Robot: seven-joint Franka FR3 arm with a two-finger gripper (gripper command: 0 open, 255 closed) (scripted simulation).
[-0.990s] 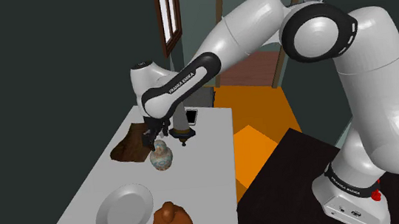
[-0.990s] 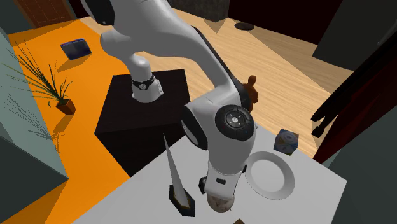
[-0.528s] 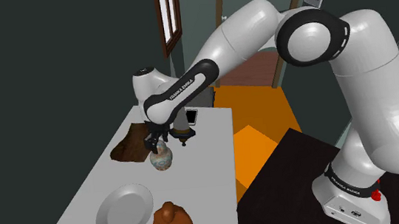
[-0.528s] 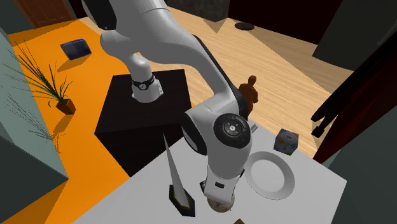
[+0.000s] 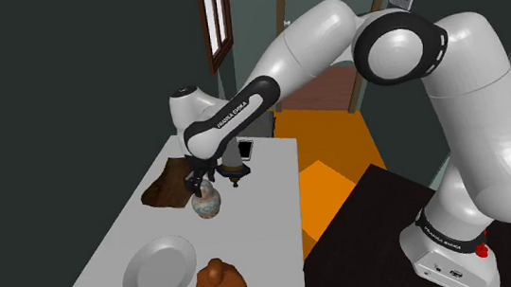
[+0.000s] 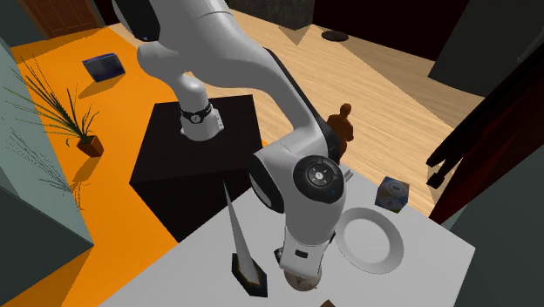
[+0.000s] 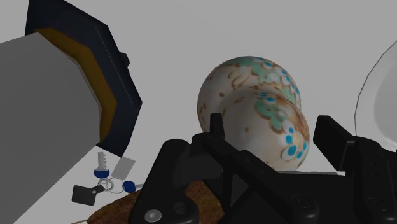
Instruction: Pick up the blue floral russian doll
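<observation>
Wrist view: the black gripper (image 7: pixel 273 127) has come down, its fingers (image 7: pixel 215 127) straddling the cream, blue-flowered rounded doll (image 7: pixel 254 79) mid-desk (image 7: pixel 178 38). They seem not yet clamped, so closing comes next.

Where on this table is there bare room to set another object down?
Bare: the strip along the table edge nearest the stand, beside the plate and doll. Crowded: the far end, where doll, brown slab and dark-based trophy cluster.
</observation>
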